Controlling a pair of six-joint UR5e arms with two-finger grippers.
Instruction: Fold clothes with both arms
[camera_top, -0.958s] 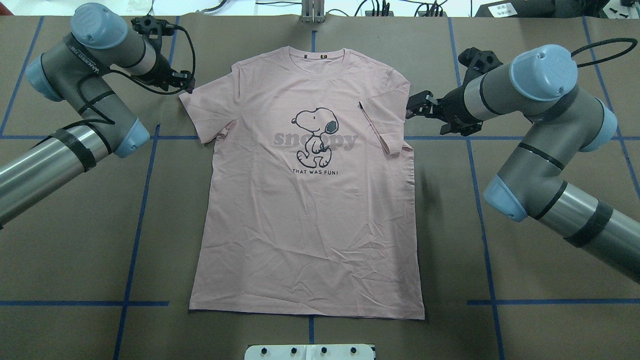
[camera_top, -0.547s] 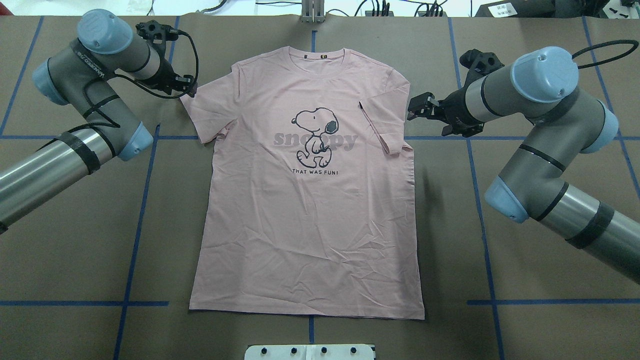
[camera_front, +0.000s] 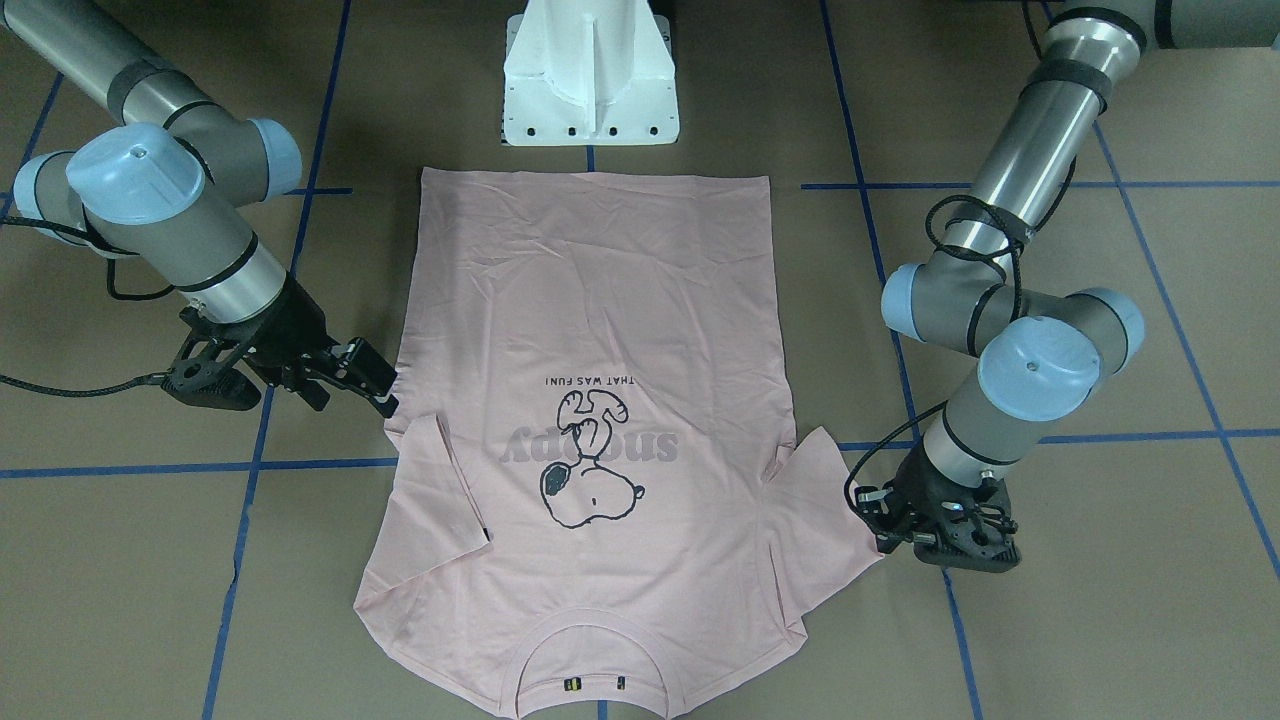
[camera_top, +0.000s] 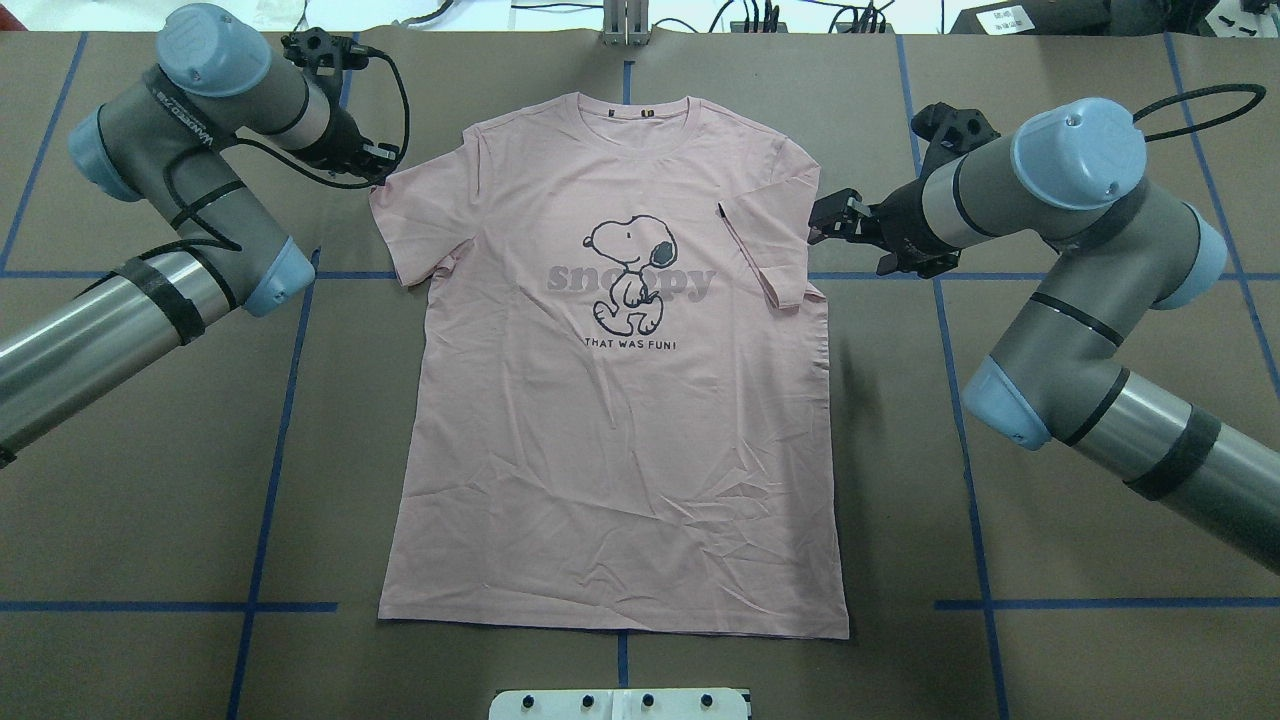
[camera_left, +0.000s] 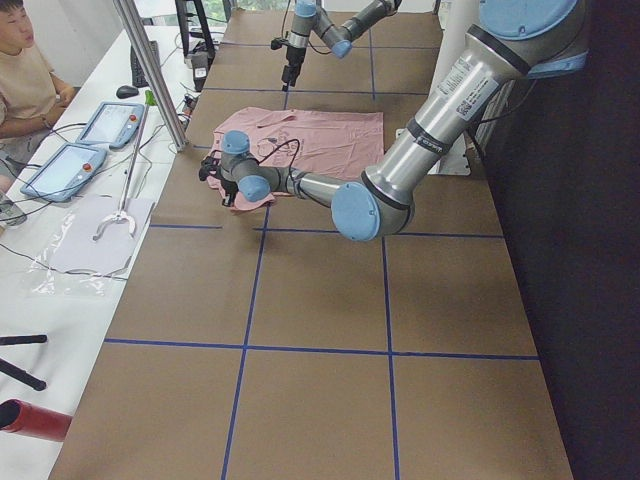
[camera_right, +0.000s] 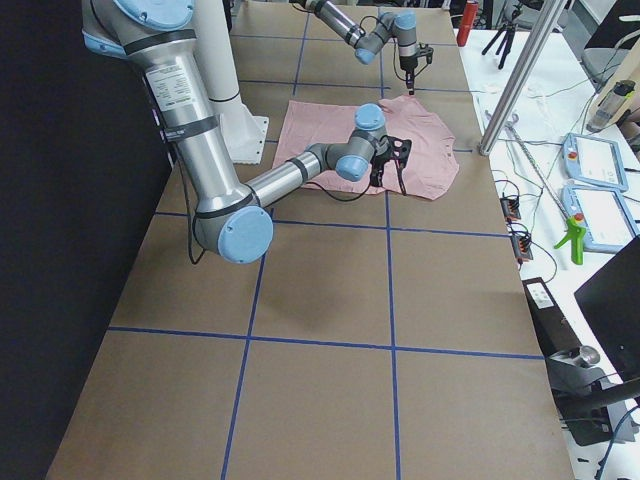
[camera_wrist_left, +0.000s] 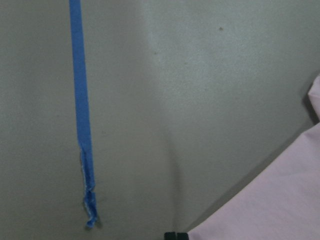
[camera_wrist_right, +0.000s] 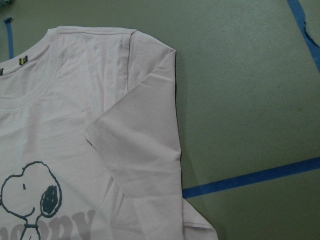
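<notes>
The pale pink T-shirt (camera_top: 620, 430) lies flat, print up, collar at the far side. In the front view the T-shirt (camera_front: 590, 300) has its hem toward the robot base. Its sleeve on my right arm's side is folded in over the chest (camera_top: 765, 255). My right gripper (camera_top: 815, 222) hangs open just outside that fold, clear of the cloth; it shows as the left gripper in the front view. My left gripper (camera_top: 383, 165) sits at the outer corner of the spread sleeve (camera_top: 420, 215), shut on its edge. The left wrist view shows only pink cloth (camera_wrist_left: 280, 200) at the lower right.
The white pedestal base (camera_front: 590, 80) stands at the hem end. Blue tape lines (camera_top: 290, 400) cross the brown table cover. A person sits at a side bench with tablets (camera_left: 60, 165) beside a metal pole (camera_left: 150, 70).
My left gripper has moved right and slightly away, and the sleeve corner has shifted a little toward the shirt's body. My right gripper has edged slightly left toward the folded sleeve.
</notes>
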